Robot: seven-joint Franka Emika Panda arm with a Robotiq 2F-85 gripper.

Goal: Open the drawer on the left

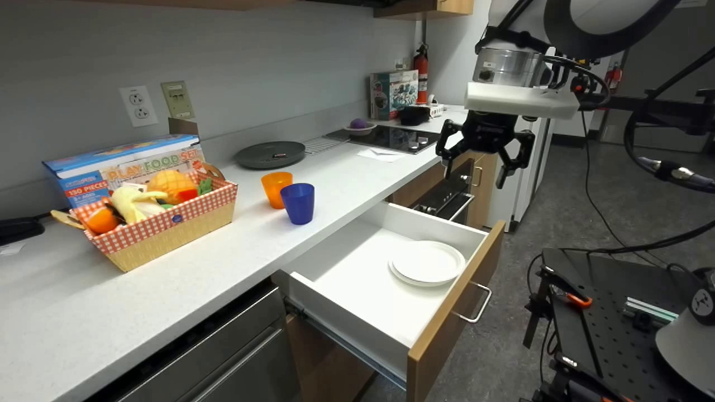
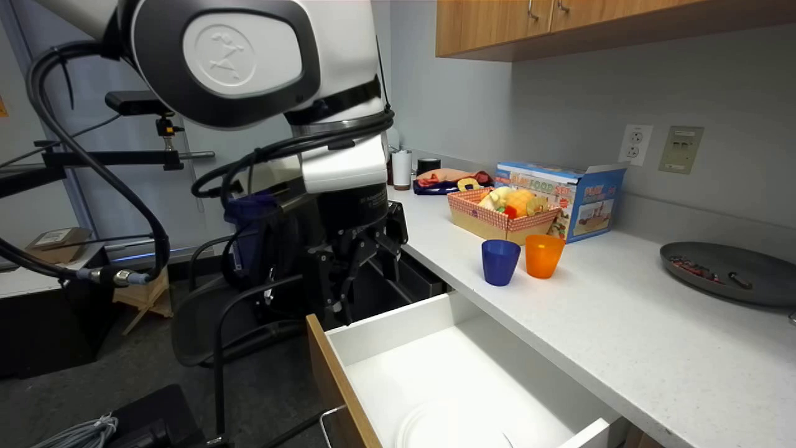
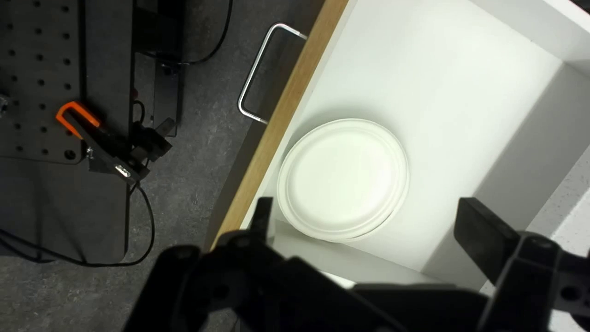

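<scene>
The drawer (image 1: pixel 459 291) stands pulled out from under the counter, with a brown wood front and a white box interior. Its front edge also shows in an exterior view (image 2: pixel 341 378) and in the wrist view (image 3: pixel 288 99). Its handle (image 1: pixel 485 311) is a slim metal bar, silvery in the wrist view (image 3: pixel 252 74). White plates (image 1: pixel 429 261) lie stacked in the drawer near its front; they show in the wrist view (image 3: pixel 343 180). My gripper (image 1: pixel 473 176) is open and empty, above the drawer and apart from its handle. Its spread fingers show in the wrist view (image 3: pixel 366 226).
On the white counter (image 1: pixel 240 262) stand a blue cup (image 1: pixel 298 205), an orange cup (image 1: pixel 275 190), a basket of play food (image 1: pixel 173 229) and a dark pan (image 1: pixel 271 155). A grey metallic unit (image 1: pixel 246 352) and an oven (image 1: pixel 444 195) flank the drawer. A black table (image 1: pixel 603 324) faces it.
</scene>
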